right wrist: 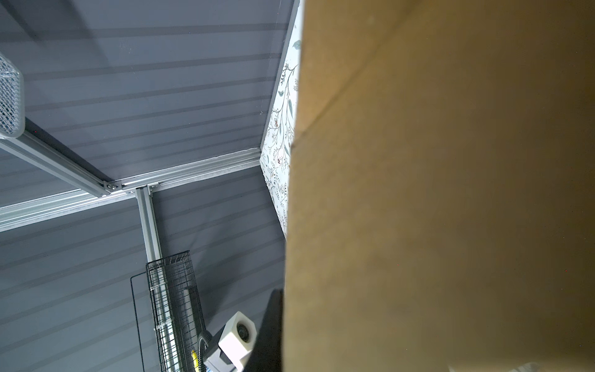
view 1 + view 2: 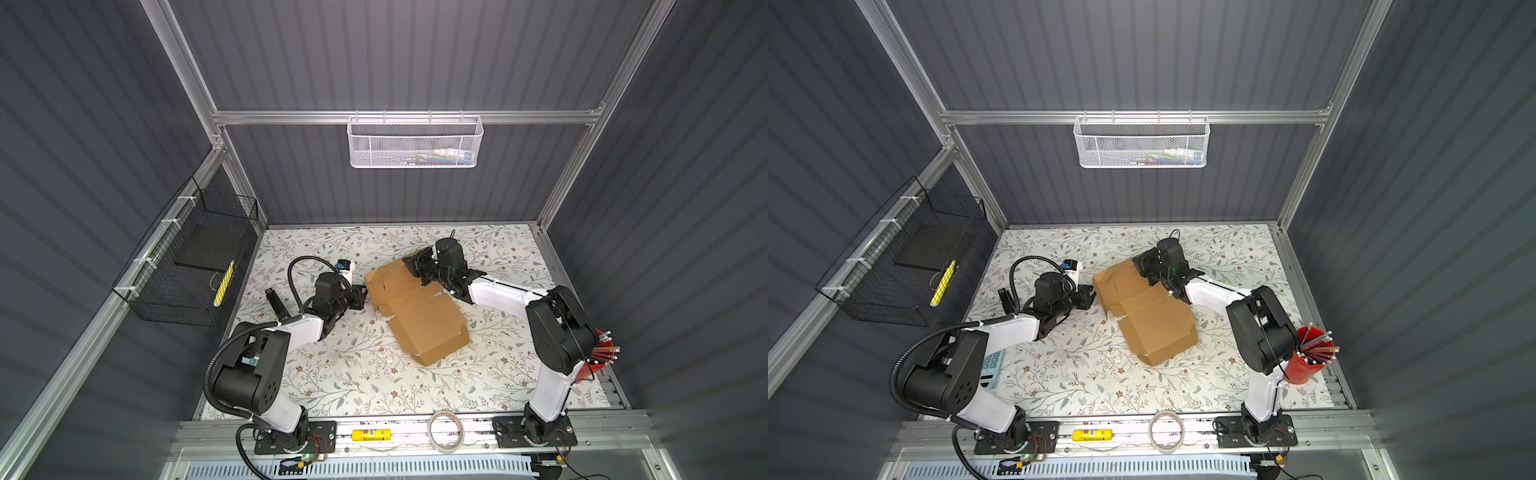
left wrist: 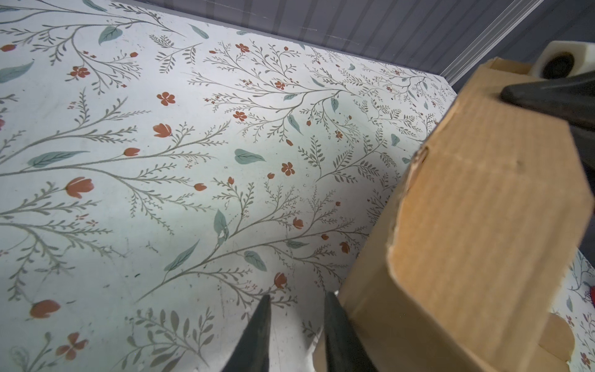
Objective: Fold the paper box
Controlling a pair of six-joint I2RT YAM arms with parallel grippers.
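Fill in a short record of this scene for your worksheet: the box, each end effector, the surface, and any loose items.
paper box: brown cardboard, partly folded, far flap raised off the table
right end effector: shut on the raised flap
left end effector: open, empty, beside the box's left edge
table: floral-patterned
front rail: tape roll, yellow tube

A red pencil cup [image 2: 1306, 365] stands at the right edge of the tabletop [image 2: 365, 374]; a tape roll [image 2: 445, 448] and yellow tube [image 2: 368, 434] lie on the rail [image 2: 401, 436] along its front edge.
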